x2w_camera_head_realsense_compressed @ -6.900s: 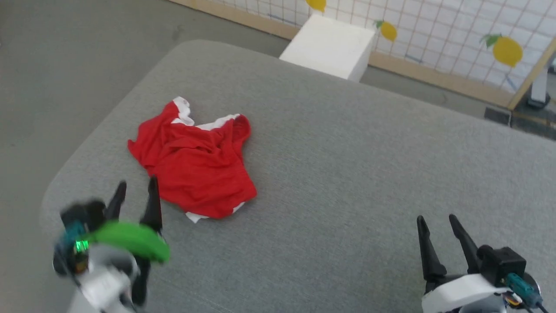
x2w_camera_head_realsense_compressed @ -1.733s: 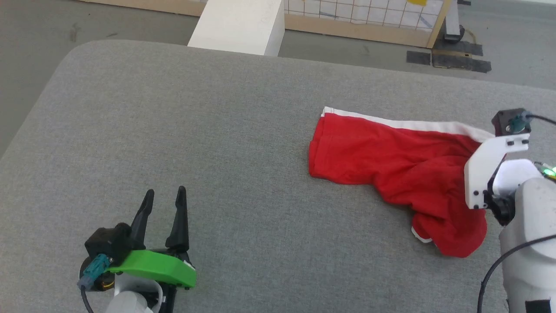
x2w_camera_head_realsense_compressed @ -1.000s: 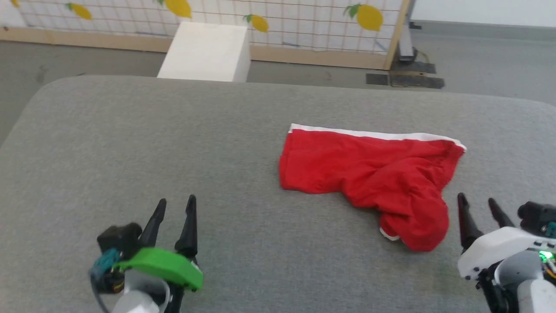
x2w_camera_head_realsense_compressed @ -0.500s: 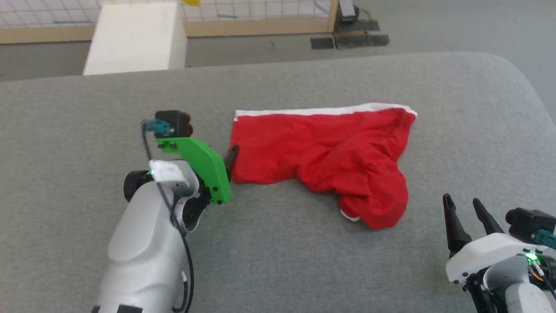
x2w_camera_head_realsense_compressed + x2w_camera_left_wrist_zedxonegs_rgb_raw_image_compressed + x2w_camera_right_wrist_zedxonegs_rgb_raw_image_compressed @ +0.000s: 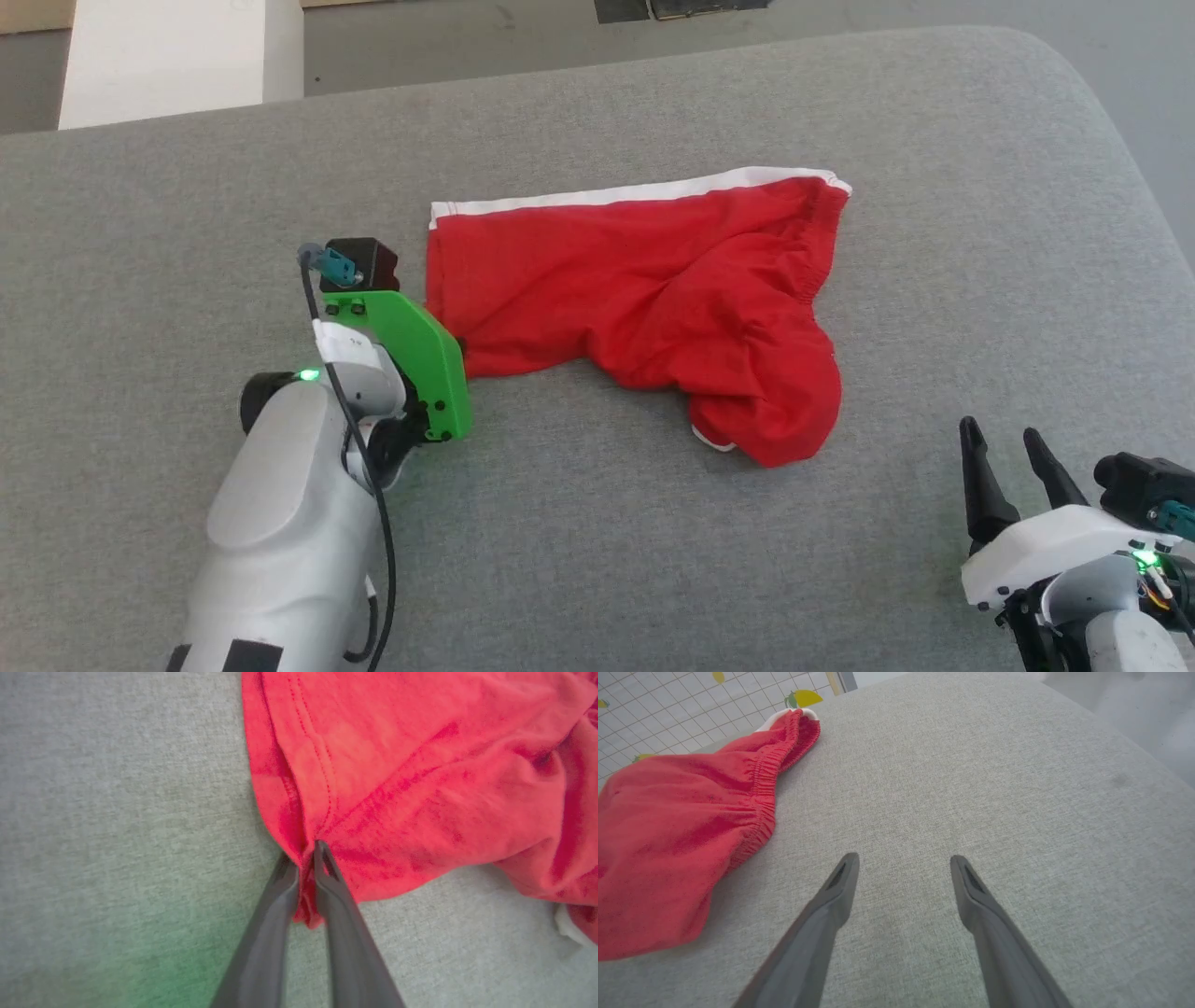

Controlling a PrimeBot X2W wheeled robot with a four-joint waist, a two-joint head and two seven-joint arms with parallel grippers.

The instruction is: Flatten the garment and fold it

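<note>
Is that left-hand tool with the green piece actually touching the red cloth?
Touching. The left wrist view shows the left tool shut on the garment at its edge, red fabric pinched between its two fingers.

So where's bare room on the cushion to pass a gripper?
Bare: the cushion between the garment and the right gripper; the band beyond its white trim to the far edge; all left of the left arm. Crowded: the garment's left hem, pinched by the left gripper.

No readable text, label or number — none anywhere.
</note>
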